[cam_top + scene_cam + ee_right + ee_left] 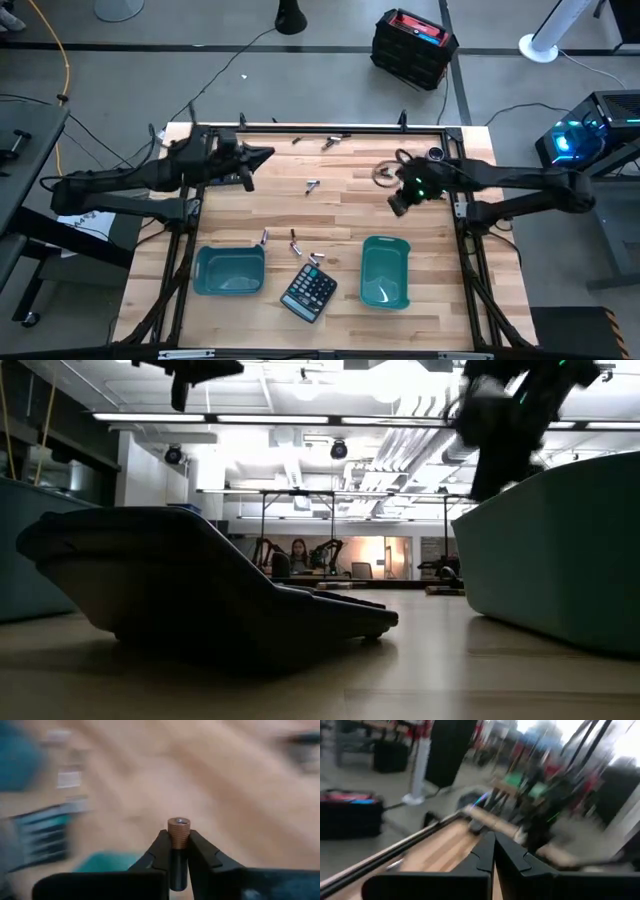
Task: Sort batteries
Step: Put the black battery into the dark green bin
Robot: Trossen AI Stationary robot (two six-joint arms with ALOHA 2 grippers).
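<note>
Copper-tipped battery between tool fingers

Robotics lab, floor cables, ceiling ducts

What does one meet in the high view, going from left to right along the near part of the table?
Left teal bin → calculator → right teal bin.

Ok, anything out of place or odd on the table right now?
Mostly the calculator: it lies askew between the two teal bins, and it isn't a battery. Loose batteries are scattered at mid-table and along the far edge. The right gripper holds one battery upright; nothing looks spilled or damaged.
</note>
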